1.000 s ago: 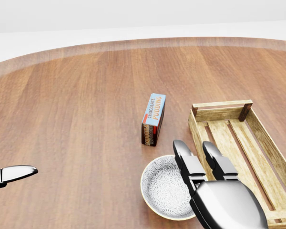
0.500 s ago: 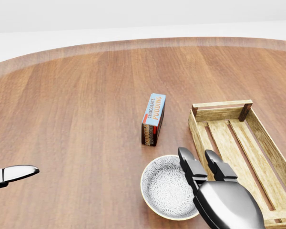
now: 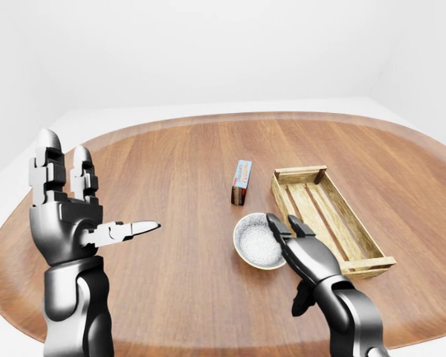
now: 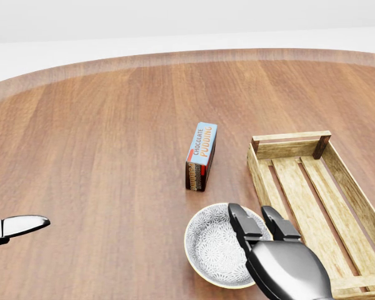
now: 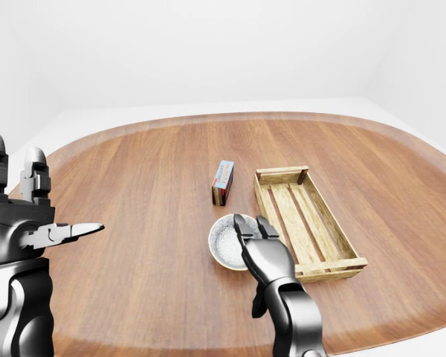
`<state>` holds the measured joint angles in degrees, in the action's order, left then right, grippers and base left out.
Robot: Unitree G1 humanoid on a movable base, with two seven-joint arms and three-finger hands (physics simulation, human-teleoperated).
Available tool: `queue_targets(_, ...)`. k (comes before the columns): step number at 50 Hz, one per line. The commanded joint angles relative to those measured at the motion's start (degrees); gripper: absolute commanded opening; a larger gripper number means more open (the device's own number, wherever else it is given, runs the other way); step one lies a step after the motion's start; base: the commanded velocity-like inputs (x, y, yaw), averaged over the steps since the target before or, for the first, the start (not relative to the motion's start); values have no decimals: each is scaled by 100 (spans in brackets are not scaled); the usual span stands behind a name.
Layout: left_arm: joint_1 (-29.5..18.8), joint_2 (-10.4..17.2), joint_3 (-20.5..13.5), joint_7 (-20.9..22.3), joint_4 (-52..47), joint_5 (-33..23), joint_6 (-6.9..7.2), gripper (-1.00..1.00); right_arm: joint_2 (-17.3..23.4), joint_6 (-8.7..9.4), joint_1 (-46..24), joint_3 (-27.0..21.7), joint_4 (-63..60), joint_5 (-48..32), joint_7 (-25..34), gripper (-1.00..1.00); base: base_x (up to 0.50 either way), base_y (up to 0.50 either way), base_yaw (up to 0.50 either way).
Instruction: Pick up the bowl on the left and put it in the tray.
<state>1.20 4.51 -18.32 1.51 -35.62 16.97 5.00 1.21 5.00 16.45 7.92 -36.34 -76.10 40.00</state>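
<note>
Fingers (image 4: pixel 240 224) of the right hand (image 4: pixel 287 269) are spread open over the bowl (image 4: pixel 212 247) rim; the left hand (image 3: pixel 63 223) is released.

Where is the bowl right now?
In the head view the bowl sits low and right of centre, just below the pudding box and left of the tray, with the right hand over its right rim.

White-grey patterned bowl (image 4: pixel 214 249), pale wood tray (image 4: pixel 291 136), blue-brown pudding box (image 4: pixel 202 155)

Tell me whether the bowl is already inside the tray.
No, the bowl sits on the table, left of the tray in the head view.
</note>
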Motion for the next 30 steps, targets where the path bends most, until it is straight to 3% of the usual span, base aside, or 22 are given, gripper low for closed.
queue_targets(1,7,5,-30,-15,-69,28,0,100,9,0,-63,13,298,28,0,100,0,0,0)
queue_targets(30,27,-5,-8,1,-38,6,0,100,80,0,-441,-96,1037,-82,0,100,0,0,0)
